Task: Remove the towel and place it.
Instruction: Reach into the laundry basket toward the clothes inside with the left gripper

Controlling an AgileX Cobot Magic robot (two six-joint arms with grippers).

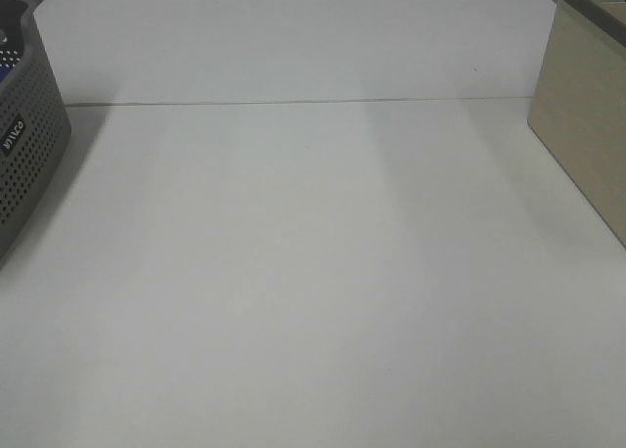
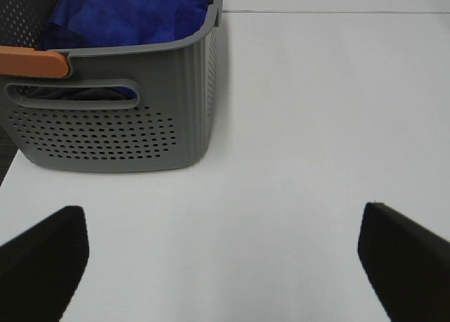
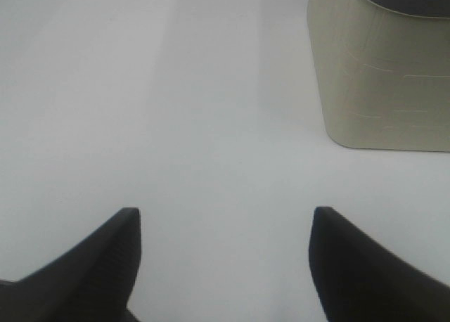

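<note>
The royal-blue towel (image 2: 130, 13) lies bunched inside a grey perforated basket (image 2: 119, 136), seen in the left wrist view; in the exterior high view only a sliver of blue (image 1: 5, 74) shows in the basket (image 1: 29, 145) at the far left edge. My left gripper (image 2: 225, 255) hovers open over bare table, short of the basket, with nothing between its fingers. My right gripper (image 3: 225, 255) is open too, above bare table near a beige bin (image 3: 383, 76). Neither arm shows in the exterior high view.
An orange handle (image 2: 31, 62) lies across the basket's rim. The beige bin (image 1: 587, 115) stands at the table's right edge. A thin seam runs across the far side of the white table (image 1: 313, 272).
</note>
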